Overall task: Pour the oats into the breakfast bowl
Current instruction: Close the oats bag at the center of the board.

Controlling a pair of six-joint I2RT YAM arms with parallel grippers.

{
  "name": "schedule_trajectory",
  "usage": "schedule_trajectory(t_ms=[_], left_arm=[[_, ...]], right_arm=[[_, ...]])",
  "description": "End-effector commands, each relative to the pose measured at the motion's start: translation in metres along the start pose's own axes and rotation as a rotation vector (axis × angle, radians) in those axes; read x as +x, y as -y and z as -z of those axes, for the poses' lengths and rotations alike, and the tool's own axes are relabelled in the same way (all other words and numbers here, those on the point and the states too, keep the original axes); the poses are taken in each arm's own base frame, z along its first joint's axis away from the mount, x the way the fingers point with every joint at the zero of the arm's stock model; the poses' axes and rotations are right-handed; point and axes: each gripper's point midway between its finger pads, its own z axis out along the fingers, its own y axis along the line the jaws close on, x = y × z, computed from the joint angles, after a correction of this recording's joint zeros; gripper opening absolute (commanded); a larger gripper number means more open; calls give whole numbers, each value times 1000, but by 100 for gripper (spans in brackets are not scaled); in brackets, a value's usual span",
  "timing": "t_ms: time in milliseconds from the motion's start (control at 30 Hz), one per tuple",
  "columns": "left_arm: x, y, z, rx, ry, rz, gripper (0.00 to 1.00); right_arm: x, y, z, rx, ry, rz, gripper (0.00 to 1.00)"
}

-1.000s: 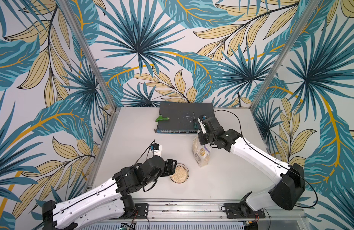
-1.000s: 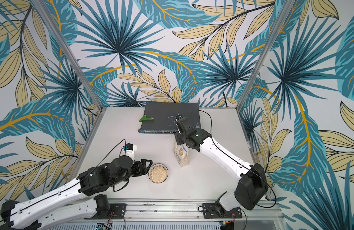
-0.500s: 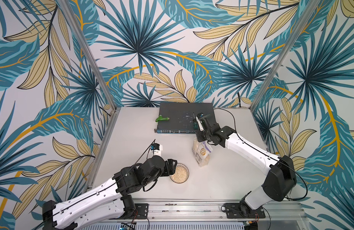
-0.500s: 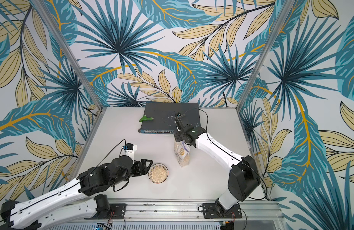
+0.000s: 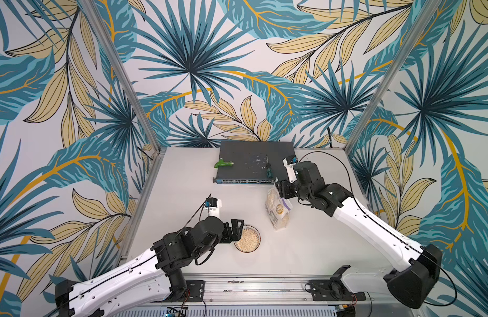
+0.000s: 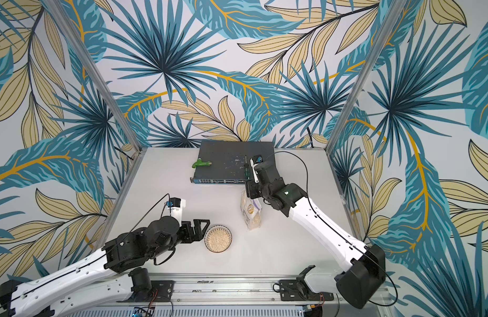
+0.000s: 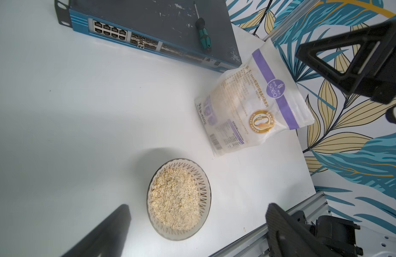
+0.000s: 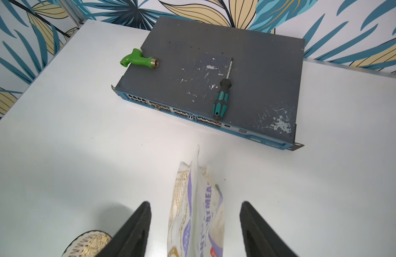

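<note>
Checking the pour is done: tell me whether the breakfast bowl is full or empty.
Full: oats fill the breakfast bowl nearly to its rim.

The oats pouch reads "seeo" and, partly, "ATMEA".

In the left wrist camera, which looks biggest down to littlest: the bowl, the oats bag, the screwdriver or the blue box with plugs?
1. Network switch, though the picture's edge cuts it off.
2. Oats pouch.
3. Breakfast bowl, helped by being nearest the camera.
4. Screwdriver.
</note>
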Motion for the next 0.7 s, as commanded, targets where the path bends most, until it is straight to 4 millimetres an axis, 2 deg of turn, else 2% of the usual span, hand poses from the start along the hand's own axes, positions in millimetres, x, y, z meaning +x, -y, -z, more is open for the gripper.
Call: schedule_trajectory(t_ms=[0,133,200,233,267,300,333,400,500,533,567,633,667], left_arm=[[-11,1,8,-9,35,-43,100],[-12,2,9,-8,33,-52,100],[-13,2,10,-6,33,-52,100],[-13,3,10,-5,33,-54,100],[-13,3,10,-3,33,-56,100],[-12,3,10,-2,32,-57,100],[-12,4,10,1,31,-59,100],[-13,4,10,4,33,-62,100],[-14,7,10,18,40,-74,100],[-14,9,10,25,41,-83,100],[-16,10,10,26,45,-88,100],[-18,8,10,5,50,-106,100],[-20,6,12,-11,56,-119,100]], right_arm=[[47,-6,-8,-48,-132,-31,66],[69,-9,-8,-55,-176,-29,64],[77,-8,-9,-45,-190,-28,59],[78,-7,-9,-40,-192,-28,50],[79,-7,-10,-35,-192,-27,33],[78,-5,-9,-23,-185,-28,4],[75,-1,-8,4,-172,-34,0],[74,-9,-4,10,-149,-1,0],[69,-11,-1,24,-135,12,0],[68,-10,0,32,-138,10,6],[69,-9,2,36,-144,8,30],[67,-8,7,32,-129,-4,56],[65,-6,11,36,-108,-13,73]])
